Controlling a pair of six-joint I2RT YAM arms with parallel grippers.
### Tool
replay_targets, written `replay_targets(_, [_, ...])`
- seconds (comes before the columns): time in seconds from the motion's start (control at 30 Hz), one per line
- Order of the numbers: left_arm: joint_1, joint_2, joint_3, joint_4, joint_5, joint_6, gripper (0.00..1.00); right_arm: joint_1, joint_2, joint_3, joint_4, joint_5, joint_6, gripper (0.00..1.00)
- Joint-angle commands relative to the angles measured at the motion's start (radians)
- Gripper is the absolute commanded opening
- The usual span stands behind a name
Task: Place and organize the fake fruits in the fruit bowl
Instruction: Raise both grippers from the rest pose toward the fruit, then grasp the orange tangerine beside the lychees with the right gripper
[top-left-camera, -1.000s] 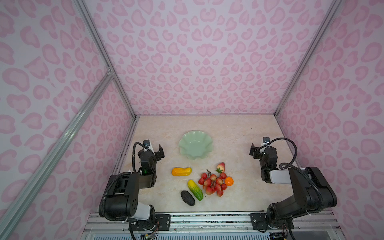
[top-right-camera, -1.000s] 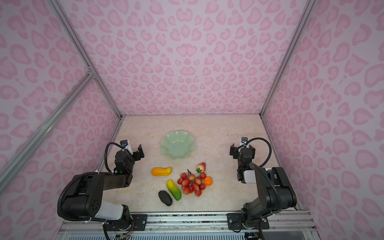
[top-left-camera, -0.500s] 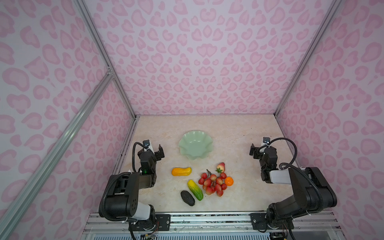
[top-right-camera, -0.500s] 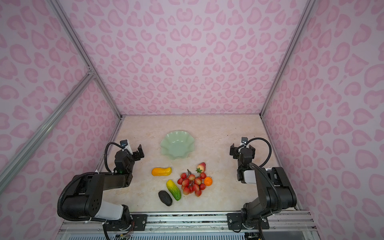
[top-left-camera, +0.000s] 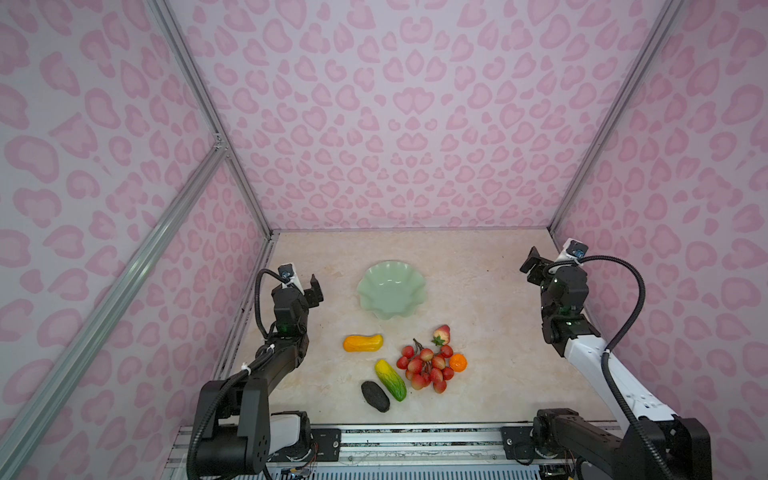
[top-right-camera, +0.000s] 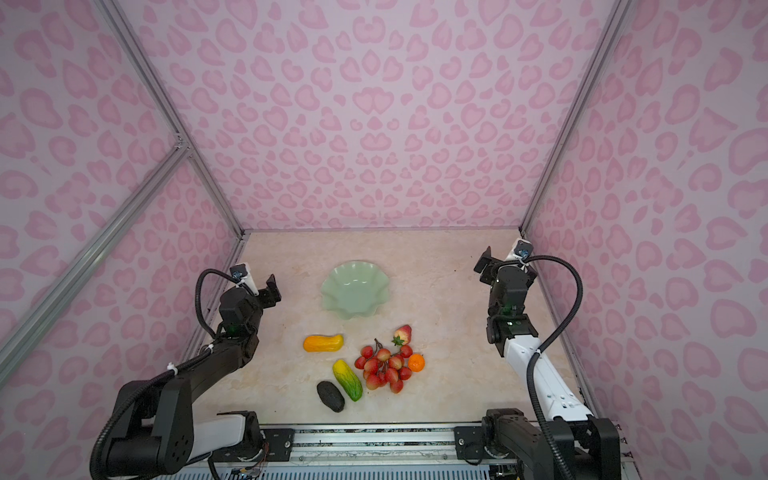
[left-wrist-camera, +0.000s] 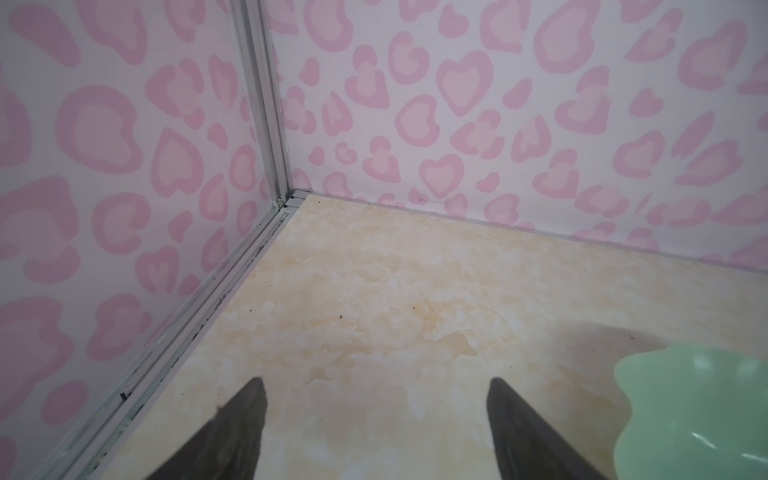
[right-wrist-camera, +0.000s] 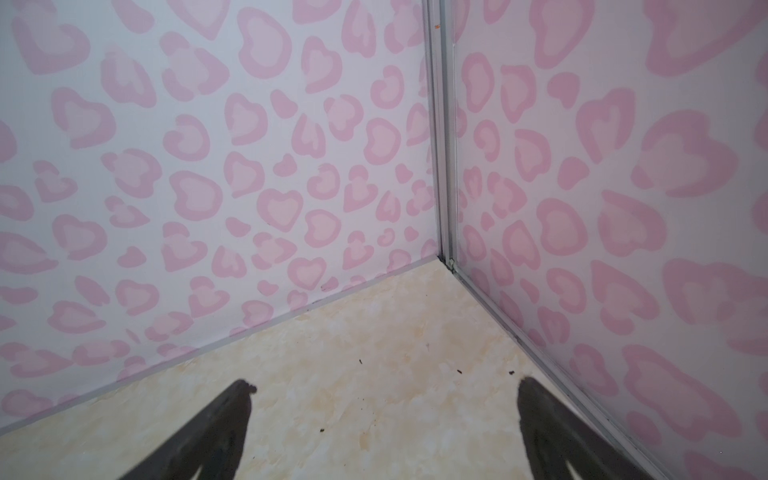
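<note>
Your left fingers are best brought down across the narrow width of the orange-yellow oblong, which lies alone, nearest that arm. They and the right fingers stand wide apart, empty, touching nothing. All six fake fruits lie on the desk, short of the empty fruit bowl, nearer the arms' bases.

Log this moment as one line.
bowl empty | six fruits on table | left gripper open, empty | right gripper open, empty
</note>
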Motion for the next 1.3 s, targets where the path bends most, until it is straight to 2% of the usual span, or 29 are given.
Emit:
replay_targets(0.0, [0.001, -0.095, 0.007, -0.061, 0.012, -0.161, 0.86, 0.012, -0.03, -0.007, -0.249, -0.203, 0.076, 0.93])
replay_targets(0.07, [0.001, -0.144, 0.044, -0.134, 0.036, -0.196, 0.88, 0.045, -0.031, 0.032, -0.37, -0.253, 0.106, 0.92])
replay_targets(0.17, [0.003, -0.212, 0.13, -0.314, 0.012, -0.258, 0.94, 0.131, -0.015, 0.079, -0.567, -0.263, 0.12, 0.91])
replay_targets(0.27, [0.004, -0.296, 0.176, -0.424, -0.016, -0.353, 1.0, 0.293, -0.006, 0.073, -0.69, -0.25, 0.118, 0.89])
replay_targets(0.4, [0.005, -0.423, 0.209, -0.527, -0.035, -0.453, 0.96, 0.485, -0.006, 0.01, -0.749, -0.218, 0.22, 0.87])
replay_targets(0.47, [0.004, -0.471, 0.221, -0.554, -0.036, -0.423, 0.96, 0.549, -0.012, -0.03, -0.733, -0.233, 0.28, 0.84])
replay_targets(0.53, [0.004, -0.507, 0.229, -0.581, -0.036, -0.336, 0.96, 0.625, -0.009, -0.072, -0.697, -0.256, 0.348, 0.82])
replay_targets(0.67, [0.005, -0.547, 0.213, -0.643, -0.073, -0.234, 0.96, 0.736, 0.034, -0.083, -0.696, -0.26, 0.44, 0.79])
replay_targets(0.9, [0.005, -0.605, 0.187, -0.659, -0.063, -0.171, 0.96, 0.768, 0.069, -0.128, -0.693, -0.242, 0.53, 0.71])
replay_targets(1.13, [0.006, -0.636, 0.175, -0.678, -0.081, -0.166, 0.96, 0.767, 0.108, -0.159, -0.634, -0.216, 0.56, 0.65])
replay_targets(1.27, [0.008, -0.636, 0.178, -0.686, -0.085, -0.161, 0.96, 0.767, 0.121, -0.176, -0.584, -0.202, 0.571, 0.52])
